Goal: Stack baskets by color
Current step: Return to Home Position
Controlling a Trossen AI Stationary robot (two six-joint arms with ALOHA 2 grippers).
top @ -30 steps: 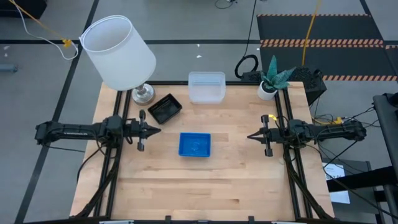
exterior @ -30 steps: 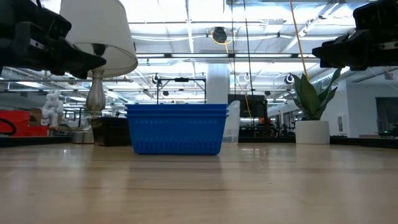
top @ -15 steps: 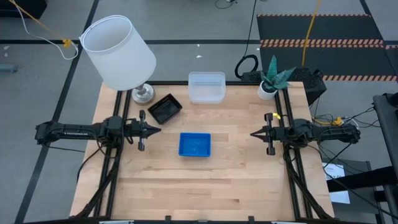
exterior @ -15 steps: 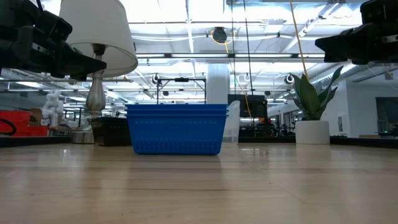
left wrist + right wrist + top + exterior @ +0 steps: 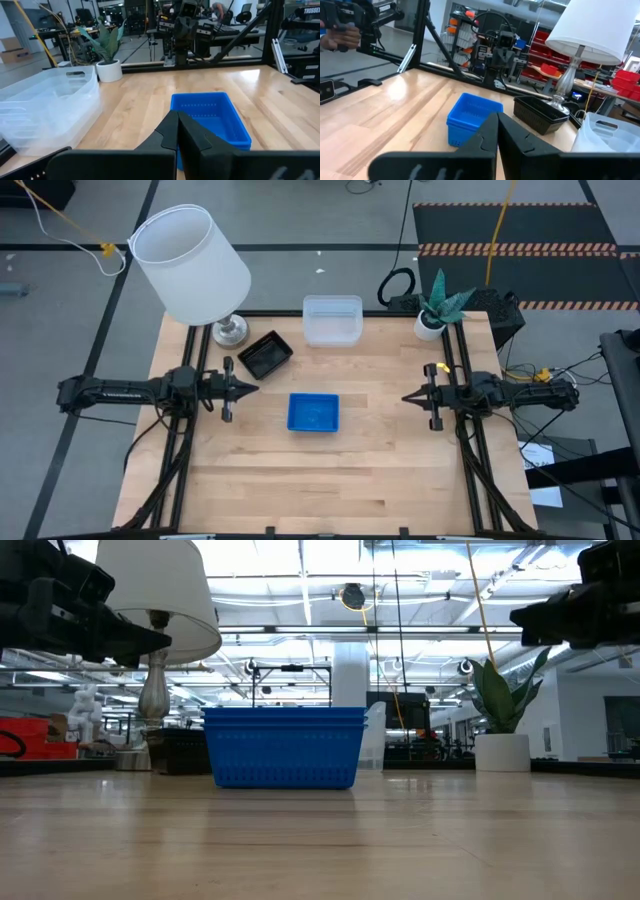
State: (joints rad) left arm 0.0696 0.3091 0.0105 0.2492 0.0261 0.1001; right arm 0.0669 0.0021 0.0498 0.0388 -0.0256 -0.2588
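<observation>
Baskets sorted in three colour stacks; both arms parked at the counter's sides.

Bright blue plastic basket stack (image 5: 313, 412) at counter middle, black basket stack (image 5: 266, 355) by the back-left corner, clear basket stack (image 5: 332, 320) at the back edge. Left gripper (image 5: 250, 388) at the left edge and right gripper (image 5: 405, 397) at the right edge are both closed and empty. Risk looks low: a wide left-arm swing could clip the black stack or the white-shaded lamp (image 5: 190, 265) beside it. Light wood counter (image 5: 380, 470) with black rails; potted plant (image 5: 436, 308) at the back-right corner; grey-floored workshop.
</observation>
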